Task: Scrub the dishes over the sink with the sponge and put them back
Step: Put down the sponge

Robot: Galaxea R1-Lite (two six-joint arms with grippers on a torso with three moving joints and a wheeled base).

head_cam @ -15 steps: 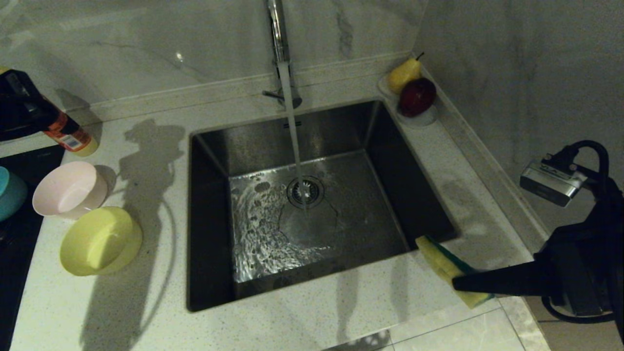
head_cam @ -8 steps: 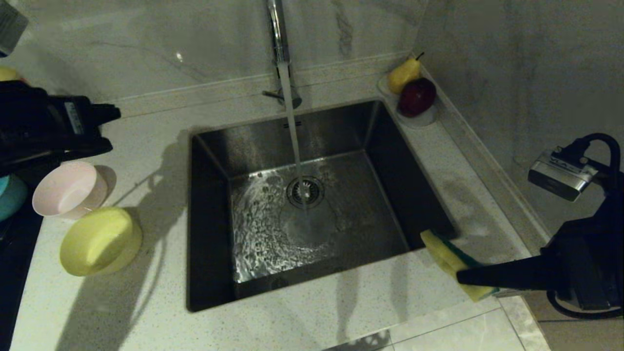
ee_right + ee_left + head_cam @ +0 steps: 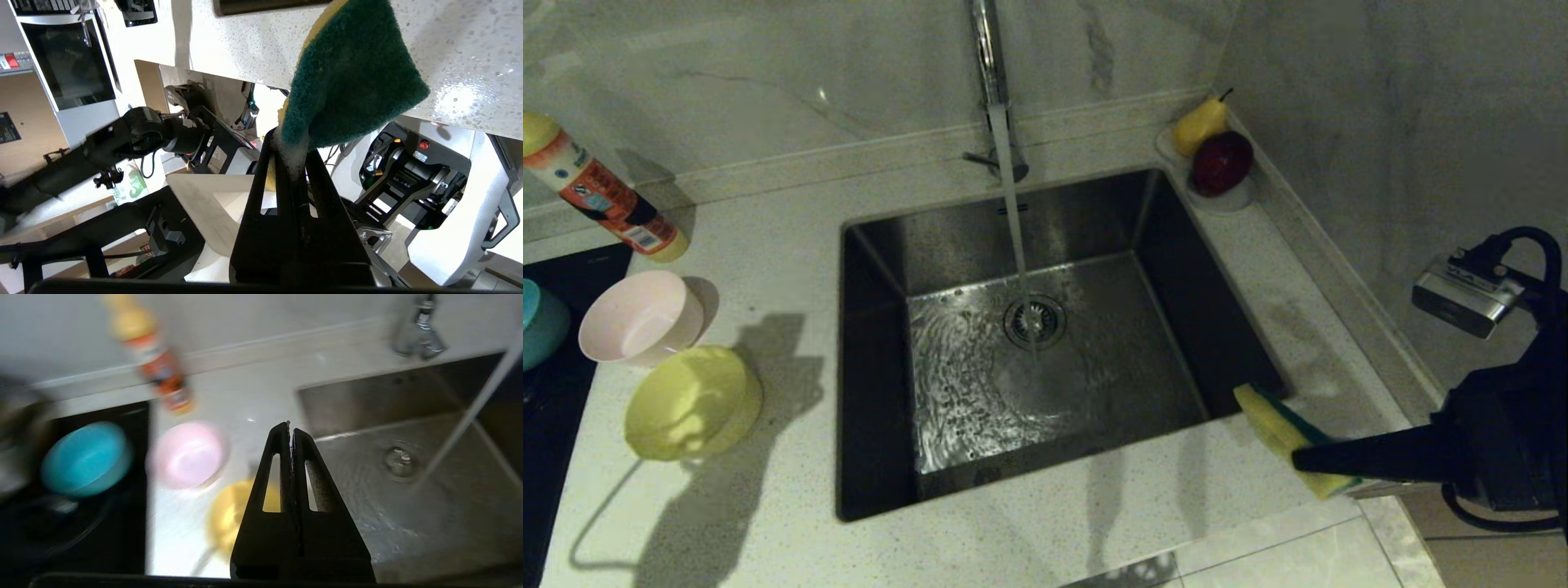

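While water ran into the sink (image 3: 1086, 384), the right gripper (image 3: 1311, 467) waited at the lower right of the head view, clamped on the sponge (image 3: 1278, 433).

Yellow foam and green face jutted from its pinched jaws over the counter just beside the basin's near corner — not yet above the water. At the left edge sat the dishes: the pink bowl (image 3: 641, 317), the yellow bowl (image 3: 693, 402) below it, the teal bowl (image 3: 541, 322) half cut off on the dark hob. The left gripper (image 3: 291, 430), absent from the head view, showed in its own camera with jaws pressed together, empty, above the bowls. I judged a bowl had yet to be fetched — that pincer must open, drop onto a rim and carry it across.
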